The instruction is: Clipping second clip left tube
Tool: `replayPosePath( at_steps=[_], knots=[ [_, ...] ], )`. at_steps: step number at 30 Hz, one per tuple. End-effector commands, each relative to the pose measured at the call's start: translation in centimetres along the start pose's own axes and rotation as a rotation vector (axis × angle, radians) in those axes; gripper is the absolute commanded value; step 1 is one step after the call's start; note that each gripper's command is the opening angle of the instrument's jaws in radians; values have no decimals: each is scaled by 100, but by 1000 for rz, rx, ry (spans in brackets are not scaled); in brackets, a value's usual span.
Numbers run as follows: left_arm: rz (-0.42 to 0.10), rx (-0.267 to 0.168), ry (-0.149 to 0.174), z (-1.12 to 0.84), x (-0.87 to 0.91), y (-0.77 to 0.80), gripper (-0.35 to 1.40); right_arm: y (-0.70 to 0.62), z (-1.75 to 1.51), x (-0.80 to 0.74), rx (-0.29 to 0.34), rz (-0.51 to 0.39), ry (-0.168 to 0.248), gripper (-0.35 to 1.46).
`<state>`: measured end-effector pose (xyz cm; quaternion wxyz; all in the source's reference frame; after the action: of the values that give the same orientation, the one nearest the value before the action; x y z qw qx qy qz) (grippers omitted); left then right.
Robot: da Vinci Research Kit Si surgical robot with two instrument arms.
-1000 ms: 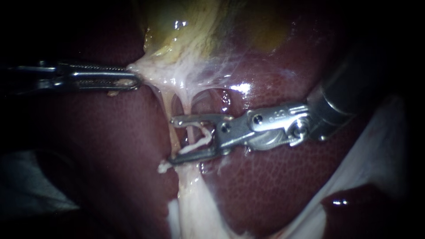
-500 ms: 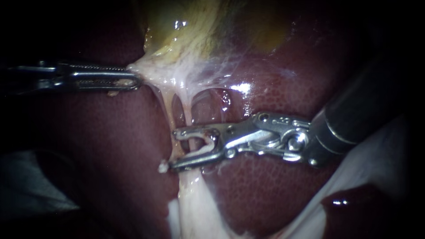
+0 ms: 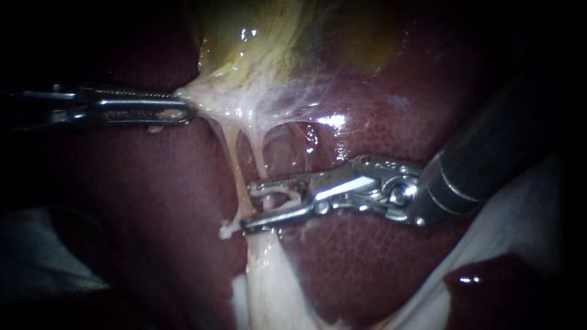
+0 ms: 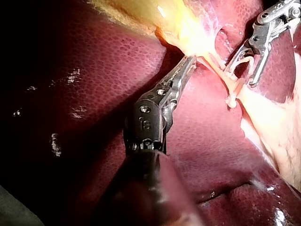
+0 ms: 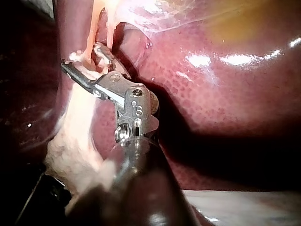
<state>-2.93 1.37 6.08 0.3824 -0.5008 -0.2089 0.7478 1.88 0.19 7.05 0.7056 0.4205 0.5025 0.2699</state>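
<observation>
Dark red liver fills the field, with one yellowish gallbladder at the top of the endoscope view and one pale sheet at the lower right. Instruments counted: two. Left instrument lies level, its jaws clamped together on the pale tissue at the gallbladder's lower edge, which is drawn out toward it; the left wrist view shows the same hold. Tubes counted: two, side by side, running down from that stretched tissue, the left tube and the right tube. Right instrument reaches across from the right, its jaws a narrow gap apart and closed upon one white clip, a leg against each jaw. The right tube runs down behind the upper jaw; the left tube passes at the jaw tips, and whether it lies inside them cannot be told. One small white nub sits just beside the lower jaw tip, at the head of one pale tissue band; what it is cannot be told
</observation>
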Motion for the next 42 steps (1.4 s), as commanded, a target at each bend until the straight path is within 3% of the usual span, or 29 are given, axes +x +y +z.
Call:
replayPosePath(
  at_steps=[1, 8, 16, 36, 42],
  knots=[
    [0, 0, 0, 0, 0, 0, -35, 2, 0, -1, -3, -1, -5, 50],
    [0, 0, 0, 0, 0, 0, -35, 13, 1, -4, 9, -8, -19, 50],
    [0, 0, 0, 0, 0, 0, -35, 17, 16, -11, 70, -36, -40, 49],
    [0, 0, 1, 2, 0, 0, -35, 6, 57, 0, 230, -9, 67, 48],
    [0, 1, 1, 2, 0, 0, -35, 4, 59, 1, 244, -5, 70, 47]
  ],
)
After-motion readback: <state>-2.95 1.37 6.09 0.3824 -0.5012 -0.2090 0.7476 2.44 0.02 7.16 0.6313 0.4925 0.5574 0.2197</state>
